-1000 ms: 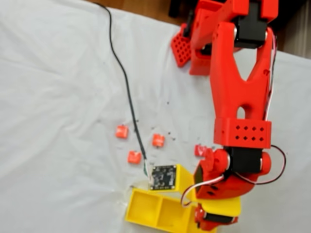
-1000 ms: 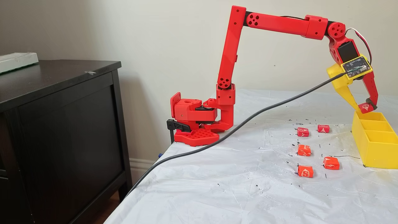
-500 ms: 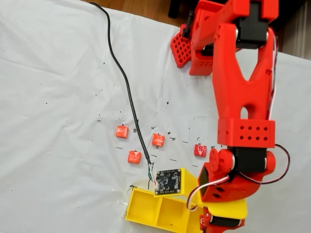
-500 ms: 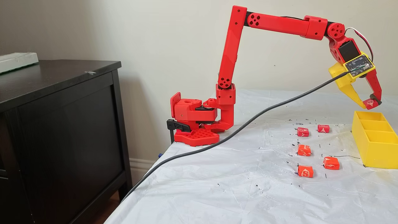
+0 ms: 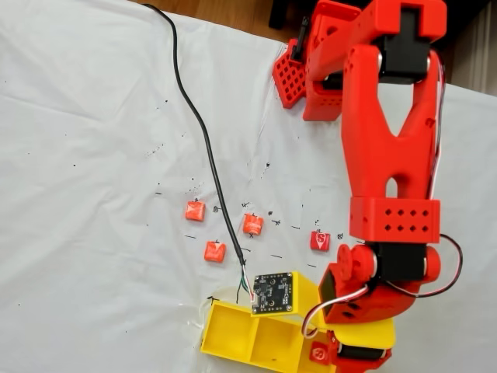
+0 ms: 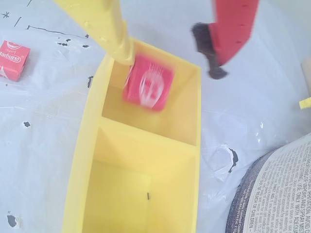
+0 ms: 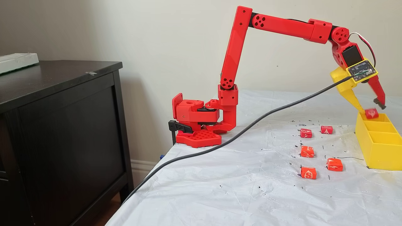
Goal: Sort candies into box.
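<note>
One candy (image 6: 148, 87) hangs blurred just under your yellow finger (image 6: 104, 26), over the end compartment of the box (image 6: 87, 145), so it should land inside. Your jaws stand apart, the red finger (image 6: 228, 29) swung clear. Five more candies (image 7: 307, 151) wait on the surface (image 7: 220, 188) beside the box.

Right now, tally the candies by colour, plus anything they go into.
Orange-red candies: 3, all on the sheet
Deep red candies: 3, two on the sheet, one blurred at the box's end compartment
Yellow box: 1
Total: 7 things, 6 of them candies
</note>
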### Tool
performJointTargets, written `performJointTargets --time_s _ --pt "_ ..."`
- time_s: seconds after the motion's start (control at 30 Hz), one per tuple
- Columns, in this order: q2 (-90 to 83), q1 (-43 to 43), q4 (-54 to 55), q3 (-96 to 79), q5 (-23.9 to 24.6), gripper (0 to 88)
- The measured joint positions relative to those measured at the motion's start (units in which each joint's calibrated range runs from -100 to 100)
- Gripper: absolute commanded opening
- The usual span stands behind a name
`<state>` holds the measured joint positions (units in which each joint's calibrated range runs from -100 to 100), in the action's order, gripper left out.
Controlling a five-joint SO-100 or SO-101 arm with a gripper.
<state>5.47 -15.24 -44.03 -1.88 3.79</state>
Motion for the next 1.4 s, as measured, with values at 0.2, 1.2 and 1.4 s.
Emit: performJointTargets --time_s 0.2,1.2,1.4 --pt "0.00 0.00 -0.24 0.00 0.00 36.0" --pt "-11.71 -3.01 -13.66 -16.28 -4.10 16.0" --pt "-13.15 -4.14 -11.85 -22.58 -4.79 27.2"
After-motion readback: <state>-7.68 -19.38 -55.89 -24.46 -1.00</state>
